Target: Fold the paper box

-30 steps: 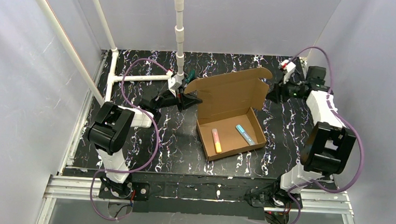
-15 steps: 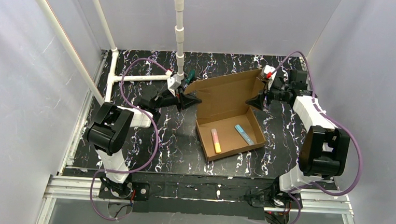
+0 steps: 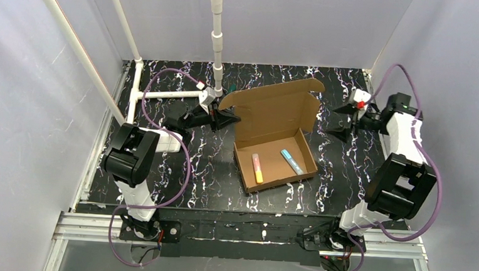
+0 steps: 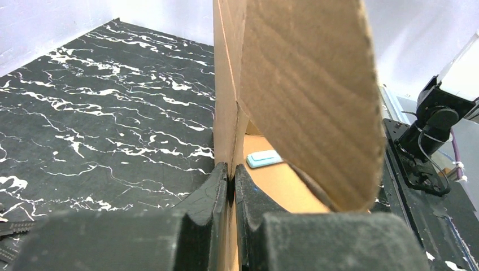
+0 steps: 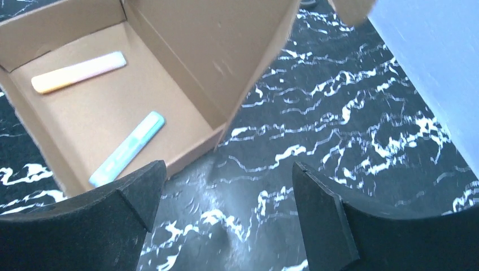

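The paper box is brown corrugated cardboard and stands on the black marbled table. Its tray walls are up and its lid is raised at the back. My left gripper is shut on the lid's left edge. In the left wrist view the cardboard runs between the closed fingers of the left gripper. My right gripper hangs open to the right of the box, apart from it. In the right wrist view the right gripper holds nothing and the box lies ahead.
An orange marker and a blue marker lie inside the tray. A white pipe frame lies at the back left and a white pole rises behind the box. Grey walls close in on both sides.
My right gripper reached in to the lid's right edge, then pulled back to the right and opened wide. The box shifted slightly left. The left gripper kept its grip.
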You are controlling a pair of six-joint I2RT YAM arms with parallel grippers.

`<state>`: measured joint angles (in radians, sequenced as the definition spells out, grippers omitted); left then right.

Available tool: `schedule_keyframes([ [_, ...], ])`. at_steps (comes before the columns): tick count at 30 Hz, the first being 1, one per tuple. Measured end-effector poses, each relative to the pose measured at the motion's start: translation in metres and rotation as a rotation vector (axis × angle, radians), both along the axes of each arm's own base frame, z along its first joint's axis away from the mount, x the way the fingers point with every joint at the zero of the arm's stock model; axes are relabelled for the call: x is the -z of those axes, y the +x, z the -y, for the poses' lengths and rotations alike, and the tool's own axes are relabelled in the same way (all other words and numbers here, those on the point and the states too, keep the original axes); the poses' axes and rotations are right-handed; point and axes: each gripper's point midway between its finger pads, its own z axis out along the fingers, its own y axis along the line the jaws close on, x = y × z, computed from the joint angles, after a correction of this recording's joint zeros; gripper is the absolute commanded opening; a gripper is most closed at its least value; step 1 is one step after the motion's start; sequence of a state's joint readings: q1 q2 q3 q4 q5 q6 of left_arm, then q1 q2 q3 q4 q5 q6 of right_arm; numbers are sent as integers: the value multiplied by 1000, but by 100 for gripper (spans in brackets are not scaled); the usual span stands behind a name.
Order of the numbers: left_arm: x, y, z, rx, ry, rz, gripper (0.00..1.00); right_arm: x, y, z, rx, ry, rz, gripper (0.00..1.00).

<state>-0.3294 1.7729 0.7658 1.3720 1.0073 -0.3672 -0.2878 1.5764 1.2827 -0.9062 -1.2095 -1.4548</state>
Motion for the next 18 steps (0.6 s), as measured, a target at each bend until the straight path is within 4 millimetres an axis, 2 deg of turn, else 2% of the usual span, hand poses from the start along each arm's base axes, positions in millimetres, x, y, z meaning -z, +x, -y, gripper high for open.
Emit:
schedule_keyframes([
  [1,-2,1,0,2,-1,2,0,-1,-3,10,19,-7,1,86],
  [4,-8,1,0,21,-3,17,0,-1,-8,25,45,-14,-17,65],
  [6,-11,1,1,37,-3,27,0,2,-1,30,61,-11,-46,60],
  [11,-19,-1,2,80,-1,47,0,25,45,35,137,0,-118,65],
  [14,-20,-1,3,96,0,47,0,30,61,15,108,33,-131,77],
  [18,-17,-3,3,111,5,37,0,35,56,-21,-19,71,-143,81],
])
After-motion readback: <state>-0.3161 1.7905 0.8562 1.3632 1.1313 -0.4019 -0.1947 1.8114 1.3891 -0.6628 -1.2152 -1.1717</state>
